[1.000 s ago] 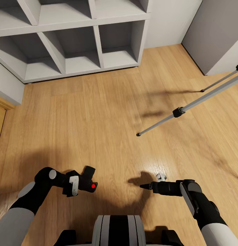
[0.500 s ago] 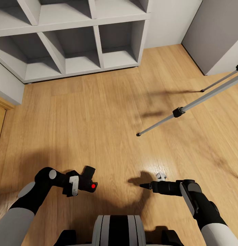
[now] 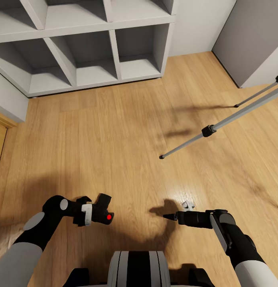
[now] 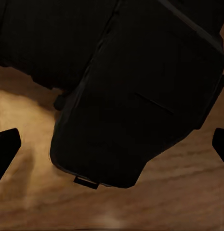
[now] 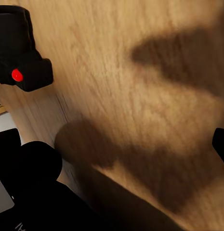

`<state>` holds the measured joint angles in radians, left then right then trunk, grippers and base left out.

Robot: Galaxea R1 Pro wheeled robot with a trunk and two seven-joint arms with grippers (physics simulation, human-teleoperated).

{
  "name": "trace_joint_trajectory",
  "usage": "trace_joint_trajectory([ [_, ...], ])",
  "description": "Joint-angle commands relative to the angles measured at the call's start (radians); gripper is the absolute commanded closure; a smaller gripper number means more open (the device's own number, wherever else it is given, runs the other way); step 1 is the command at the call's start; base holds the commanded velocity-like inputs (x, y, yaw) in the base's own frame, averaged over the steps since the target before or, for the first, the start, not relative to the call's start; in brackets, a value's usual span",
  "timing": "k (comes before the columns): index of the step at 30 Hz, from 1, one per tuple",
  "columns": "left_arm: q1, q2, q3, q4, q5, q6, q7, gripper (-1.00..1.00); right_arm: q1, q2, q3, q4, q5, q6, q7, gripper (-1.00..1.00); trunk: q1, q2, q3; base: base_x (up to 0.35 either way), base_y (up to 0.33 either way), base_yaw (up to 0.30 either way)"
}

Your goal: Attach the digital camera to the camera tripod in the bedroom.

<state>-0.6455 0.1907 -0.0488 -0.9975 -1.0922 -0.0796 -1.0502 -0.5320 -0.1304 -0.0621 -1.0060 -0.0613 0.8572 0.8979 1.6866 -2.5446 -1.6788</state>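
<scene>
Two black pincers hang low over the light wood plank floor [image 3: 115,131]. The left pincer [image 3: 95,211] is clamped on the small black digital camera [image 3: 103,213] with its round red button on top, carried above the floor near the robot's trunk. The right pincer [image 3: 174,217] points toward it, well apart; whether its fingers are parted or closed I cannot tell. The silver-legged camera tripod [image 3: 218,127] stands ahead at the right, two legs showing. Grey cube shelving [image 3: 111,44] lines the far wall.
</scene>
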Motion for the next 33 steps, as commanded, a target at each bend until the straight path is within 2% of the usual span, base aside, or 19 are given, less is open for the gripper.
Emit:
trace_joint_trajectory([
  [1, 0.0, 0.0, -0.002, 0.0, -0.011, -0.008, 0.004, -1.0, 0.0, 0.0, -0.001, 0.0, -0.006, 0.008, -0.001, -1.0, 0.0, 0.0, -0.001, 0.0, 0.0, 0.0],
  [8, 0.0, -0.018, -0.003, 0.014, -0.046, -0.006, 0.025, -1.0, 0.0, 0.0, -0.001, 0.0, -0.006, 0.008, 0.001, -1.0, 0.0, 0.0, -0.001, 0.0, 0.0, 0.0],
  [24, 0.0, -0.053, -0.003, 0.026, -0.049, -0.006, 0.035, -1.0, 0.0, 0.0, -0.001, 0.0, -0.008, 0.008, 0.004, -1.0, 0.0, 0.0, -0.001, 0.0, 0.0, 0.0],
  [29, 0.0, -0.056, -0.004, 0.058, -0.055, -0.003, 0.114, -1.0, 0.0, 0.0, -0.001, 0.0, -0.008, 0.008, 0.005, -1.0, 0.0, 0.0, -0.001, 0.0, 0.0, 0.0],
  [33, 0.0, -0.06, -0.003, 0.088, -0.072, -0.003, 0.15, -1.0, 0.0, 0.0, -0.001, 0.0, -0.008, 0.008, 0.006, -1.0, 0.0, 0.0, -0.001, 0.0, 0.0, 0.0],
])
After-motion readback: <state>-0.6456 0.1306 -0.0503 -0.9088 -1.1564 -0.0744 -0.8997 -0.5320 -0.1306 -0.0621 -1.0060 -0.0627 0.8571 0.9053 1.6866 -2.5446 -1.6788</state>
